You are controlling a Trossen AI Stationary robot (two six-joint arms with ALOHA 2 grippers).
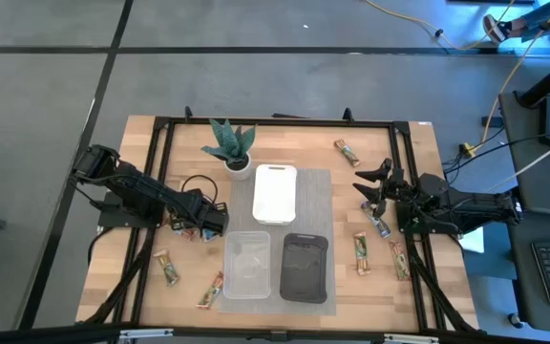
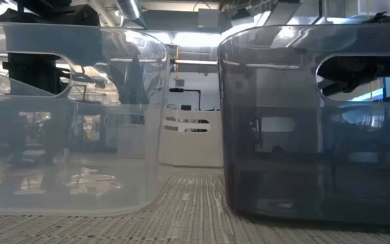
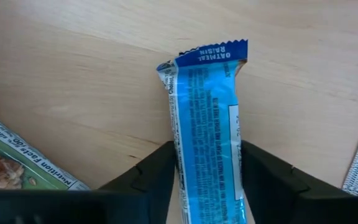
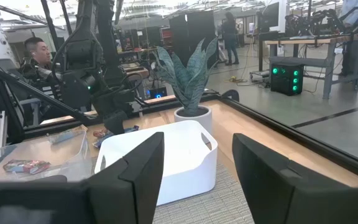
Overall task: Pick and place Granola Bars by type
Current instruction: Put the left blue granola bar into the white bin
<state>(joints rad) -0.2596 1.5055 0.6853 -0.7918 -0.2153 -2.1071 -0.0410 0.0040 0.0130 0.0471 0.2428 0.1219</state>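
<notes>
Straddling a blue bar (image 3: 207,124), the left gripper (image 1: 208,218) sits low over the table's left side, just left of the clear tray (image 1: 247,264). In the left wrist view the bar runs lengthwise straight out between the two dark fingers (image 3: 148,180), one on each long edge, so the jaws close across its narrow width. They are still part open around the wrapper's sides, which I judge to be a grasp not yet taken; the bar lies flat on the wood (image 3: 73,74), not yet lifted. A green bar (image 3: 11,162) lies beside it, near but apart, outside the jaws.

From here the coming move is a grasp, a lift and a short carry to the right, toward the trays; the left arm is far nearer this bar than the right one.

The right gripper (image 1: 378,191) hovers over the table's right side, jaws parted and holding nothing, facing the white tray (image 4: 166,155) and the plant (image 4: 188,74).

Three trays stand mid-table on a grey mat (image 1: 318,201): white at the back, clear front left, black tray (image 1: 304,268) front right. All three look empty from above, and the low view shows nothing in the clear and dark ones. Other bars lie scattered on the wood: two near the left front (image 1: 167,268), several at the right (image 1: 362,253).
</notes>
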